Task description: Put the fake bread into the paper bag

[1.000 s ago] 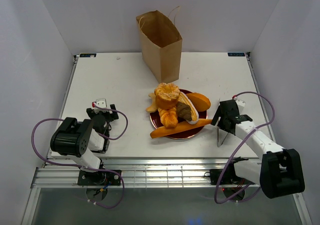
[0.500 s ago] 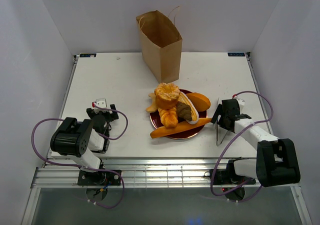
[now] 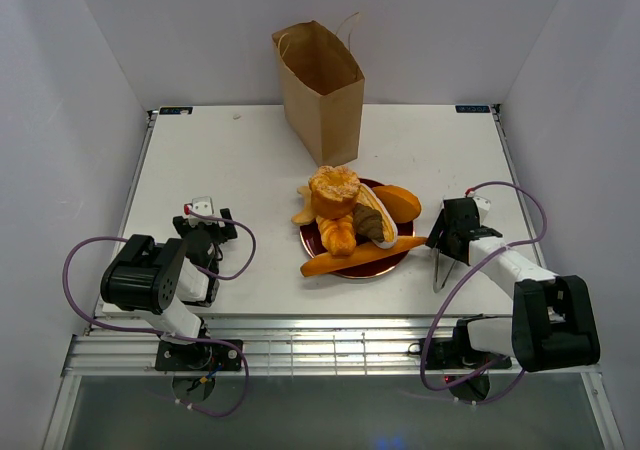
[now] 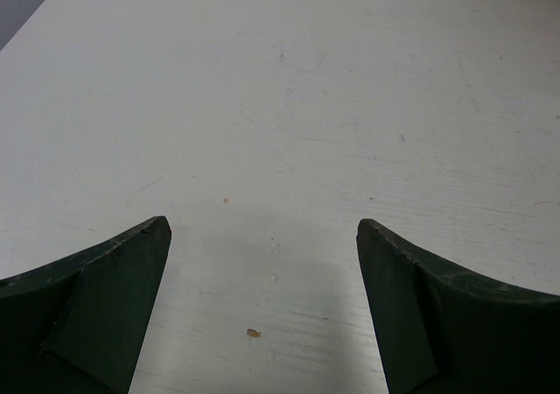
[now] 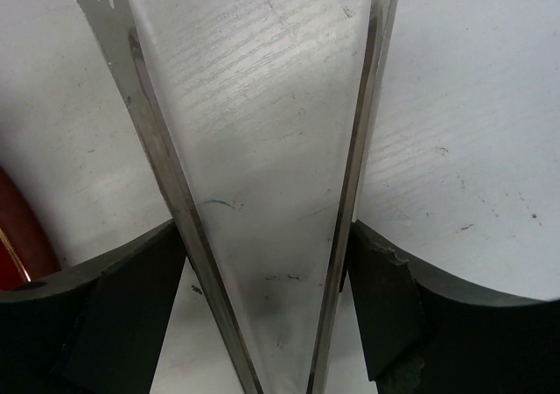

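On the dark red plate (image 3: 404, 234) near the middle of the white table (image 3: 230, 170), the fake bread (image 3: 345, 220) is heaped in one pile. A long baguette (image 3: 360, 258) lies across the plate's near edge, and a round bun (image 3: 333, 190) sits on its far side. Beyond the plate, just past its far rim, the paper bag (image 3: 320, 90) stands upright with its mouth open and its thin handles raised.

Right of the plate, the right gripper (image 3: 452, 240) is close to the rim. In the right wrist view its fingers (image 5: 114, 306) press against the outer faces of both arms of the metal tongs (image 5: 157, 149). The arms spread apart toward slotted tips, with the plate's edge at the lower left.

Left of the plate, well apart from it, the left gripper (image 3: 205, 228) is low over bare table. Its fingers (image 4: 105, 298) are spread wide and grip nothing.

Far beyond the plate, two small blue labels (image 3: 472, 108) mark the table's far corners. Their writing is too small to read.
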